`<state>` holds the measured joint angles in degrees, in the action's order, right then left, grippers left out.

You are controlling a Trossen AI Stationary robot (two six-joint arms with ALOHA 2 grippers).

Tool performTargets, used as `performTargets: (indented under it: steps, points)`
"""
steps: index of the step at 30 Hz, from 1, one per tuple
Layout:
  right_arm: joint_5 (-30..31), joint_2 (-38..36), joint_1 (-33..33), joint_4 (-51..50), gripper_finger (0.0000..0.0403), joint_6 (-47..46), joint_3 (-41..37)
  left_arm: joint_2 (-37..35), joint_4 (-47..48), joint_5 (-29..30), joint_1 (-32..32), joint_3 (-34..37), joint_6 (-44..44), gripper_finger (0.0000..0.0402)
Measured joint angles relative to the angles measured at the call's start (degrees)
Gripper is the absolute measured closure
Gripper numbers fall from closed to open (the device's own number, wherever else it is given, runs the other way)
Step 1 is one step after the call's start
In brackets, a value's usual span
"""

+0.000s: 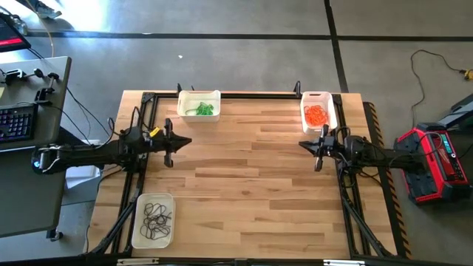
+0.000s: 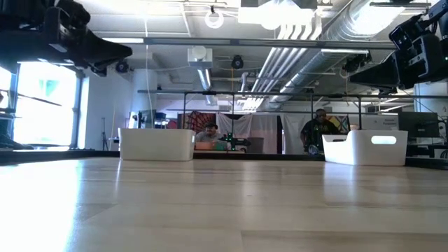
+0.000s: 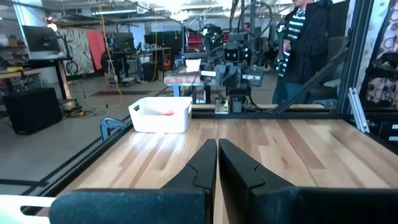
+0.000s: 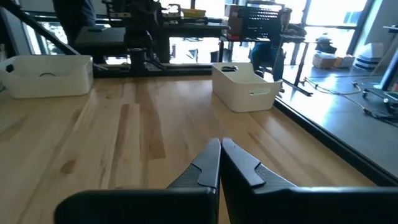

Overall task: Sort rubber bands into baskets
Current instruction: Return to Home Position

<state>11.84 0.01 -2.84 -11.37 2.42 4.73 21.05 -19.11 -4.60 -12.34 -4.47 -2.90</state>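
Three white baskets stand on the wooden table. The basket at the far edge (image 1: 198, 105) holds green rubber bands (image 1: 202, 110). A far-right basket (image 1: 317, 112) holds orange bands (image 1: 316, 115), and a near-left basket (image 1: 153, 220) holds dark bands (image 1: 156, 219). My left gripper (image 1: 186, 142) hovers above the table's left side, shut, level, pointing right, with nothing between its fingers (image 3: 217, 146). My right gripper (image 1: 303, 144) hovers at the right side, shut and empty (image 4: 221, 145), pointing left. The two face each other across bare wood.
A black metal frame (image 1: 148, 97) runs round the tabletop. A desk with a keyboard (image 1: 16, 122) stands left of the table, and a red device (image 1: 436, 159) lies on the floor at the right. People (image 2: 318, 129) are in the room beyond the far edge.
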Motion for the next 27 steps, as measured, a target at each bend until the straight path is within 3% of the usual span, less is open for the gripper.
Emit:
performTargets:
  steps: [15, 27]
  points:
    - [-1.38, 0.00, -3.72, 1.55, 0.0403, -0.55, 0.00, -20.31, 14.09, -0.01, 0.00, 0.00, -0.81, 0.0395]
    - [-1.38, 0.00, -6.95, 1.70, 0.0403, -2.01, 0.00, -20.79, 18.04, 3.64, 0.00, 0.04, 0.31, 0.0395]
